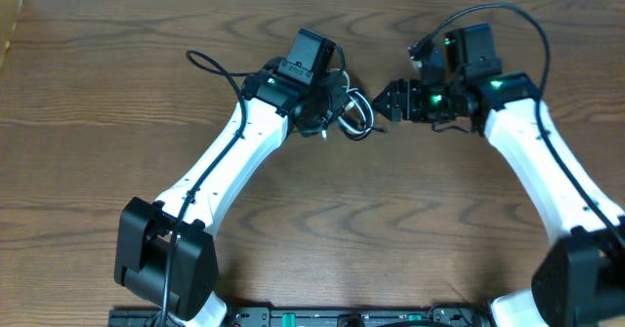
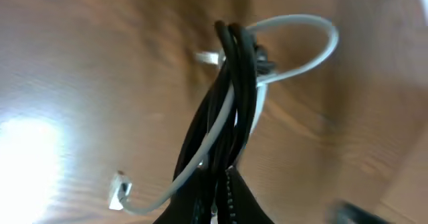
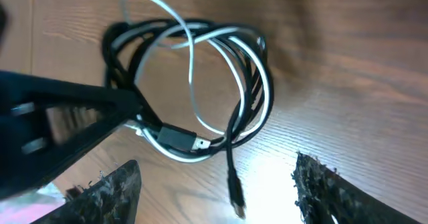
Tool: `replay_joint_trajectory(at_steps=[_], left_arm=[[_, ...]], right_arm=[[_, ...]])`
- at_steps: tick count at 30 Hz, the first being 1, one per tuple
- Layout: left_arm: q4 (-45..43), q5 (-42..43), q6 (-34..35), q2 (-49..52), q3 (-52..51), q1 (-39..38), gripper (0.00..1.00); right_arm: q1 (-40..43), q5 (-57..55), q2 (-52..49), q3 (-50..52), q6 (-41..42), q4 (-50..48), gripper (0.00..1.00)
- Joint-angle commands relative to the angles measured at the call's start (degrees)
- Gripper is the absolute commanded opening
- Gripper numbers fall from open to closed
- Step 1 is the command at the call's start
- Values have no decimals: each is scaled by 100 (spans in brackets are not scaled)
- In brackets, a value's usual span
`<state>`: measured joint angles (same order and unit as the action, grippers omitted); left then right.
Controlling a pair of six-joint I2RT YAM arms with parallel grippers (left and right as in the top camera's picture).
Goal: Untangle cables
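Observation:
The cables (image 1: 356,114), one black and one white, form a tangled coil at the table's middle back. My left gripper (image 1: 332,102) is shut on the bundle. In the left wrist view the black cable (image 2: 241,70) and white cable (image 2: 326,42) rise out of its closed jaws (image 2: 224,180), and a white plug (image 2: 120,188) dangles at the left. My right gripper (image 1: 387,101) is open just right of the coil, apart from it. In the right wrist view a black plug (image 3: 235,192) hangs between its fingers (image 3: 110,190). The coil (image 3: 266,97) lies beyond, pinched at its left side by the left gripper (image 3: 130,109).
The wooden table (image 1: 391,220) spreads on all sides. A thick black arm cable (image 1: 210,65) loops left of the left wrist, and another (image 1: 513,13) arches over the right wrist. A light board edge (image 1: 10,24) stands at the far left corner.

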<state>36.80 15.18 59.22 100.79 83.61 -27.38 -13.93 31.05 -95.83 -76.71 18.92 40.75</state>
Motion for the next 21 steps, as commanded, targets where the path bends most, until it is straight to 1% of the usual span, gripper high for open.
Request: replay_joint_trajectory(at_steps=[1,6,10,18,21], left_arm=[[-249,531,-232,-2,79,50,7],[-704,1167,-267,-2,79,173,7],[-1178,1899,-267,-2,79,356,7],[-2376,3491,-262,-2,79,741,7],[-2662,3974,-236,-2,79,883,7]], right_arm=[[-92,57,-334,44,614,-109,68],[-96,15,-767,44,901,-258,68],[-107,-70,-1108,44,1108,-321,67],[-105,-120,-1379,44,1104,-415,67],[-105,-229,-1379,44,1099,-428,67]])
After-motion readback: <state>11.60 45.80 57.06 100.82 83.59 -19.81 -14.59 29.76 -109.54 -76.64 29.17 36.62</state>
